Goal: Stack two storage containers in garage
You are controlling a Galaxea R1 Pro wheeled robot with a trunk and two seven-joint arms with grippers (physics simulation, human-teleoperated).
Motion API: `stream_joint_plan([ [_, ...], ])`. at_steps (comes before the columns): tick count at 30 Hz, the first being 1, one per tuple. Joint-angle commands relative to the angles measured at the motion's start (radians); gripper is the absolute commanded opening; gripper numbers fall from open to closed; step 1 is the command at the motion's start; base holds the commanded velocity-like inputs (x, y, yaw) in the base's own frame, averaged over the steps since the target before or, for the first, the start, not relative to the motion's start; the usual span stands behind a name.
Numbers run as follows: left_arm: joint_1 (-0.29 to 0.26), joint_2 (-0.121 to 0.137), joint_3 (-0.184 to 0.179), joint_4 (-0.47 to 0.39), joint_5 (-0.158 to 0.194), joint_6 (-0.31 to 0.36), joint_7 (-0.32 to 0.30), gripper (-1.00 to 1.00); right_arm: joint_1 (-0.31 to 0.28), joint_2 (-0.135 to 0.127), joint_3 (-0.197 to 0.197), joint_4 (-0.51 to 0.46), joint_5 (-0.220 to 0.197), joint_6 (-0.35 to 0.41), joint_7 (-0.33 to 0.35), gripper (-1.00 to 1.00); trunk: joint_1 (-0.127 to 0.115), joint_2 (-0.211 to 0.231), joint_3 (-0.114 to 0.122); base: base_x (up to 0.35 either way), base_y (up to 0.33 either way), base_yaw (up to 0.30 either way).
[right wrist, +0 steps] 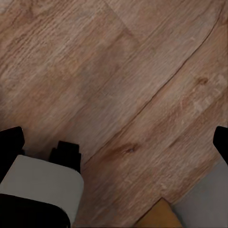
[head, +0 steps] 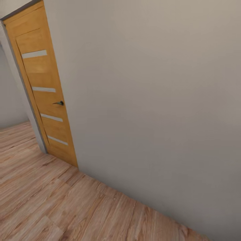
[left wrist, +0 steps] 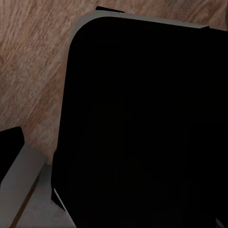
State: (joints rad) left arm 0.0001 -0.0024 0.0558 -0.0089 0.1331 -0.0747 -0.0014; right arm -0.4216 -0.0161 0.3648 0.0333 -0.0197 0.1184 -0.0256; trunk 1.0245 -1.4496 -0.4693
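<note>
One blank wall close ahead, then wood floor, door; risk of scraping wall if driven carelessly. Right gripper spread wide, empty; left finger spread unclear. Bins' whereabouts: cannot tell

The floor is laid in light wood planks with visible grain and a low satin sheen. The wall is finished in smooth, matt cream paint. The door is made of warm orange-toned wood, inset with pale frosted strips and fitted with a dark metal handle.
</note>
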Motion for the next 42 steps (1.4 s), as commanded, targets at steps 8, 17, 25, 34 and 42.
stream_joint_plan([
  [8, 0.000, 0.000, 0.005, 0.000, 0.005, -0.002, 0.000, 1.00, 0.140, -0.004, 0.008, 0.000, -0.002, -0.103, -0.005, 1.00, 0.000, 0.000, -0.001, 0.243, 0.000, 0.132],
  [17, 0.000, 0.001, 0.006, 0.000, 0.005, -0.002, 0.000, 1.00, 0.168, -0.002, 0.008, 0.000, 0.000, -0.129, -0.005, 1.00, 0.000, 0.000, -0.001, 0.064, 0.000, 0.263],
  [25, 0.000, 0.000, 0.006, 0.000, 0.005, -0.002, 0.000, 1.00, 0.168, -0.002, 0.008, 0.000, 0.000, -0.132, -0.005, 1.00, 0.000, 0.000, -0.001, 0.002, 0.000, 0.277],
  [34, 0.000, 0.001, 0.006, 0.000, 0.005, -0.002, 0.000, 1.00, 0.169, -0.002, 0.008, 0.000, -0.001, -0.132, -0.005, 1.00, 0.000, 0.000, -0.001, 0.000, 0.000, 0.279],
  [42, 0.000, 0.001, 0.006, 0.000, 0.005, -0.001, 0.001, 1.00, 0.169, -0.002, 0.008, 0.000, -0.002, -0.132, -0.005, 1.00, 0.000, 0.000, -0.001, 0.000, 0.000, 0.279],
])
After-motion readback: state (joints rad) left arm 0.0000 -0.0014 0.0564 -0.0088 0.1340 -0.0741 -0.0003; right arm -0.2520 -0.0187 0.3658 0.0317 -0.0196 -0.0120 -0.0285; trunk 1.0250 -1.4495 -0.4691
